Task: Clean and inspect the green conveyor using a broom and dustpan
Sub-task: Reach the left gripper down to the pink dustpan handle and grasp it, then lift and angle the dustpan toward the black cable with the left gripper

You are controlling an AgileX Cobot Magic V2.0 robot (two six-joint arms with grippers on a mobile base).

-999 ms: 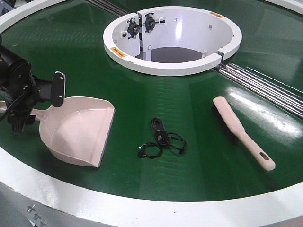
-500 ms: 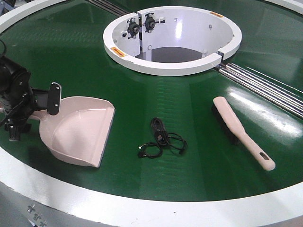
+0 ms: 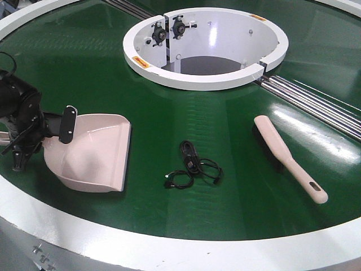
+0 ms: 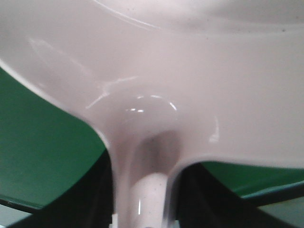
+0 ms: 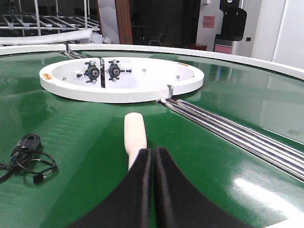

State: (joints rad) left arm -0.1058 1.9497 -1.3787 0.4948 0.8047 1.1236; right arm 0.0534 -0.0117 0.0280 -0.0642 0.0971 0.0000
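Note:
The pale pink dustpan (image 3: 93, 149) lies on the green conveyor (image 3: 225, 124) at the left. My left gripper (image 3: 31, 135) is shut on its handle. In the left wrist view the dustpan (image 4: 180, 71) fills the frame, and its handle runs down between the dark jaws of the left gripper (image 4: 142, 209). The broom (image 3: 282, 155) lies flat on the belt at the right, handle towards the near rim. In the right wrist view my right gripper (image 5: 153, 151) is shut and empty, with the broom (image 5: 134, 130) just beyond its fingertips. The right gripper is out of the front view.
A tangled black cable (image 3: 192, 166) lies on the belt between dustpan and broom; it also shows in the right wrist view (image 5: 28, 159). The white central collar (image 3: 206, 79) stands behind. Metal rails (image 3: 316, 101) run to the right. The white outer rim (image 3: 169, 243) is in front.
The left arm has shifted, and the dustpan has turned a little with it. Its lip has moved slightly left. The broom and the cable have not moved.

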